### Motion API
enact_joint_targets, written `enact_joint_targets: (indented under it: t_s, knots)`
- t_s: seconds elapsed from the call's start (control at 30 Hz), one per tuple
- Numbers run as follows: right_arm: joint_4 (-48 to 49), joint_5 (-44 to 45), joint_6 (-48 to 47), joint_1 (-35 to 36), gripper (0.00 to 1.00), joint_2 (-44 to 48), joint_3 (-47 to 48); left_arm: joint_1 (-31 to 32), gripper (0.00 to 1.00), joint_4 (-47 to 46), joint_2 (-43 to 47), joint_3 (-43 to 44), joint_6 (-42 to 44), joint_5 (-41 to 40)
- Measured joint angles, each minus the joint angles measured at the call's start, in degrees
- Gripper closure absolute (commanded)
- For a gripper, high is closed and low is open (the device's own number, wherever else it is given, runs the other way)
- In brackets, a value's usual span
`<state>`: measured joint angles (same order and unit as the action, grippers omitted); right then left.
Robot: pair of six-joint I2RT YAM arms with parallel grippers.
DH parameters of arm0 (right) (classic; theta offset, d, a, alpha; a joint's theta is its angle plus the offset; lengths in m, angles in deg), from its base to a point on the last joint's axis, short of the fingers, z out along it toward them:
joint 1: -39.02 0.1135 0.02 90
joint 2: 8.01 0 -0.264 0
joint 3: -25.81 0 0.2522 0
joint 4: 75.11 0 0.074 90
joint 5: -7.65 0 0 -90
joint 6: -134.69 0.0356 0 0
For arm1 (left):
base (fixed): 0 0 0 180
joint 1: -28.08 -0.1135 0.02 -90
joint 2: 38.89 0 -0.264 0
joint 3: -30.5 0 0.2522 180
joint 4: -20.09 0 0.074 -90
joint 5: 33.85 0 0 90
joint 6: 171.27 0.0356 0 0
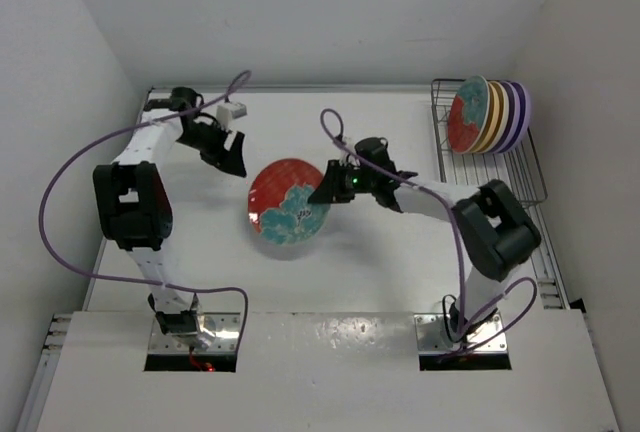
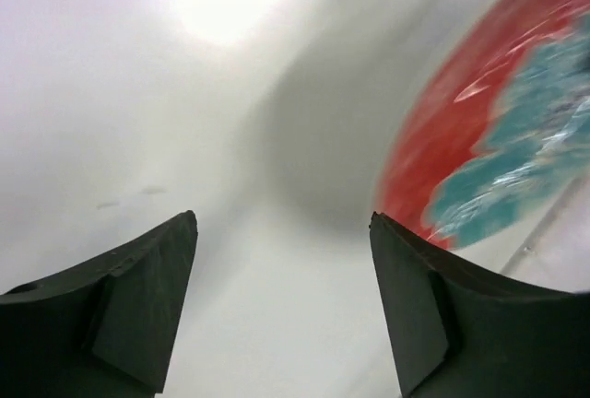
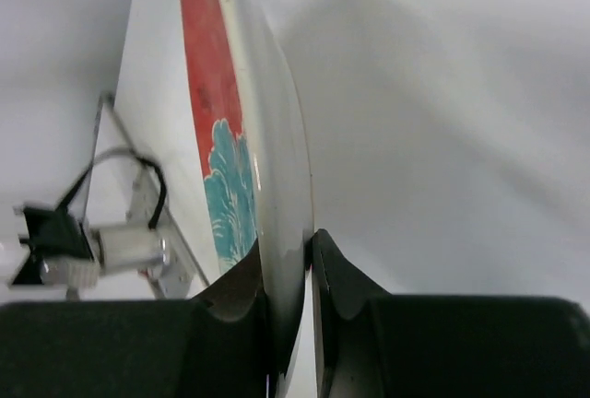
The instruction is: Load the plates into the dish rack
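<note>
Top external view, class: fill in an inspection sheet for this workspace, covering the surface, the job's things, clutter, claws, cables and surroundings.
Surface: white table, plain.
Job's things: red floral plate at mid-table, gripped at its rim; dish rack at the far right, with five racked plates on edge at its far end.
Clutter: nothing seen.
Claws: left claw open, apart from the red floral plate; right claw shut on that plate's rim.
Cables: purple cables loop loosely along both arms.
Surroundings: white walls on three sides.
</note>
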<state>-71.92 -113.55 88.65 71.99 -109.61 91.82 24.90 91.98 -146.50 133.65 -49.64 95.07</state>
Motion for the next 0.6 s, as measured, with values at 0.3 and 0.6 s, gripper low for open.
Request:
enact_joint_targets:
  t_s: [0.3,0.6]
  knots:
    - [-29.79,19.96,-14.69,-16.09,1.0,12.81,26.38,-8.28,0.12,-6.32,0.13,8.46,-14.73,-21.66]
    - [-36.09,48.76,-39.5,-28.37,1.0,10.97,42.84,-8.48,0.12,-6.47,0.13,-0.26,-16.33,-27.43]
